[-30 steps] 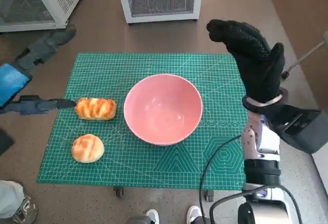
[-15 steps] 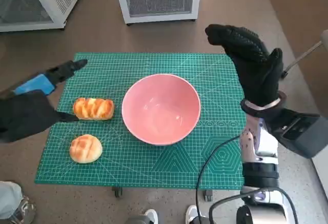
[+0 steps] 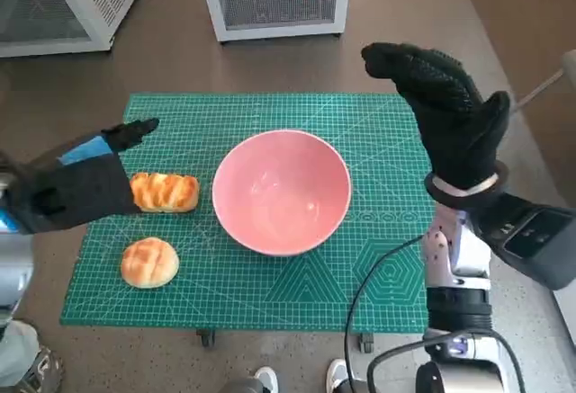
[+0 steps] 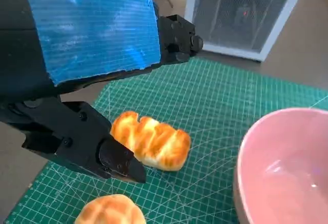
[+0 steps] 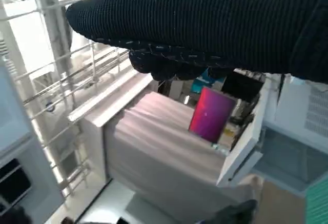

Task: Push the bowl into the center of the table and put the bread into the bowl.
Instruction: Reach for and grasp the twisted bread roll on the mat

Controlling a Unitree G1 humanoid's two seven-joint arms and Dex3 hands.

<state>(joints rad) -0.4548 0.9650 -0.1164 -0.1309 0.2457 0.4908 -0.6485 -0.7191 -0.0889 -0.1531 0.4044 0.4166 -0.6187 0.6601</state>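
We are seeing the left hand [image 3: 76, 191] covering one end of the long braided bread [image 3: 165, 192], so contact is hard to judge; its fingers [image 4: 82, 142] are spreading apart over the loaf, grasping nothing. A round bun [image 3: 149, 262] is lying nearer on the green grid mat [image 3: 378, 285]. The smooth pink bowl [image 3: 281, 191] is sitting mid-mat. The right hand [image 3: 445, 110] is hanging raised, fingers released, holding nothing.
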